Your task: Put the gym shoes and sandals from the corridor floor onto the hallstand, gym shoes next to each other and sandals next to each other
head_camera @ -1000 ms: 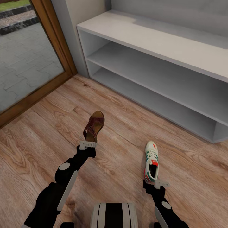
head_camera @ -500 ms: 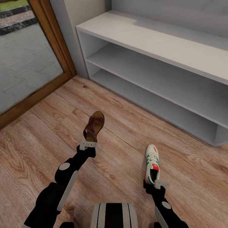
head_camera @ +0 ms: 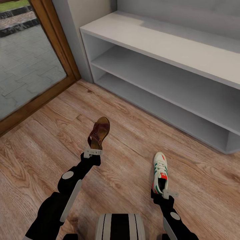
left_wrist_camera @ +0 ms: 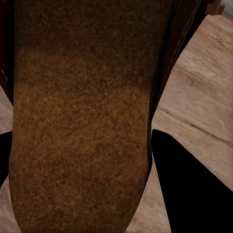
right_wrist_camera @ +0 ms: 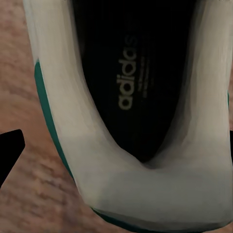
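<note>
One dark brown sandal (head_camera: 99, 132) sticks forward from my left gripper (head_camera: 93, 152), which is shut on its heel end and holds it over the corridor floor (head_camera: 126, 133). In the left wrist view its tan footbed (left_wrist_camera: 82, 121) sits between the black fingers (left_wrist_camera: 194, 194). My right gripper (head_camera: 165, 192) is open around the heel of a white gym shoe (head_camera: 160, 170) with green stripes and red accents. The right wrist view looks into the shoe's dark inside (right_wrist_camera: 131, 82). The pale-grey hallstand (head_camera: 160, 40) stands ahead and to the right, both of its shelf tiers bare.
A wood-framed glass door (head_camera: 30, 60) closes off the left side, with paving outside. A grey wall corner (head_camera: 71, 20) sits between the door and the hallstand. Wood-plank floor stretches from my arms to the rack's base.
The view shifted slightly a second ago, so the hallstand and gym shoe sit a little lower in the picture. Only the left gripper keeps its hold; nothing has moved over the last half second.
</note>
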Available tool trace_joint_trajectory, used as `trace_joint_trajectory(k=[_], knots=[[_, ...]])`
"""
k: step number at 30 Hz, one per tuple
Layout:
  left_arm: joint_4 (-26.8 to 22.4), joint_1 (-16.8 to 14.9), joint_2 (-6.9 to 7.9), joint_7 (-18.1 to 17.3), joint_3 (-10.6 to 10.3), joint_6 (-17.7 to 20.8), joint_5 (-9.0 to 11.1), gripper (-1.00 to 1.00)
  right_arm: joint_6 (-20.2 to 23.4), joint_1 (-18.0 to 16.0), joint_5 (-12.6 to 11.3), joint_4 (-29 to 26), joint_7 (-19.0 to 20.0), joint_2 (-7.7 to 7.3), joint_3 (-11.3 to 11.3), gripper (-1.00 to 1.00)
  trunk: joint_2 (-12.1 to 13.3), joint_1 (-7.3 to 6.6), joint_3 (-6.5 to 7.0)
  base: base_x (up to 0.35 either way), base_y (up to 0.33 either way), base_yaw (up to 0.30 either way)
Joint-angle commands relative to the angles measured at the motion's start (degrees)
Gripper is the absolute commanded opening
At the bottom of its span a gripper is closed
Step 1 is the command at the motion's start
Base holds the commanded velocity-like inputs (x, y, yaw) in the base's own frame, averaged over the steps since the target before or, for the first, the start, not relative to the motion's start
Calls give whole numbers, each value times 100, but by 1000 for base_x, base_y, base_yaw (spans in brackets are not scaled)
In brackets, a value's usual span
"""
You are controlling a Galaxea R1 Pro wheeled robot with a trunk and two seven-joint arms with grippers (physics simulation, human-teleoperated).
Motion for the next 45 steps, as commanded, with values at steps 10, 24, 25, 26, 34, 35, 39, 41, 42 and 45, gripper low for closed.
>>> trace_joint_trajectory(k=[10, 24, 25, 26, 34, 35, 39, 41, 42, 45], knots=[[-6, -2, -2, -13, 1, 33, 41, -100, -25, 2, -51, 2, -12, 0, 10, 100, -1, -1, -3, 76, 0, 0], [-6, -2, -2, -13, 3, 33, 41, -100, -25, -2, -59, 2, -12, 0, 6, -100, -1, -1, -3, 2, 0, 0], [-6, -2, -2, -13, 2, 33, 41, -100, -25, -2, -59, 2, -12, 0, 8, -100, -1, -1, -3, 0, 0, 0], [-6, -2, -2, -13, 2, 33, 41, -100, -25, -2, -59, 2, -12, 0, 9, -100, -1, -1, -3, 0, 0, 0], [-6, -2, -2, -13, 1, 33, 41, -100, -25, 0, -60, 2, -14, 0, 9, -100, -1, -1, -3, 0, 0, 0], [-6, -2, -2, -13, 0, 33, 41, -100, -25, 1, -60, 2, -13, 0, 10, -100, -1, -1, -3, 0, 0, 0], [-6, -2, -2, -13, 1, 33, 41, -100, -25, 1, -60, 2, -12, 0, 7, -100, -1, -1, -3, 0, 0, 0], [-6, -2, -2, -13, -1, 33, 41, -100, -25, -1, -60, 2, -12, 0, 9, -100, -1, -1, -3, 0, 0, 0], [-6, -2, -2, -13, -1, 33, 41, -100, -25, -1, -60, 2, -12, 0, 9, -100, -1, -1, -3, 0, 0, 0], [-6, -2, -2, -13, 0, 33, 41, -100, -25, 0, -60, 2, -12, 0, 10, -100, -1, -1, -3, 0, 0, 0]])
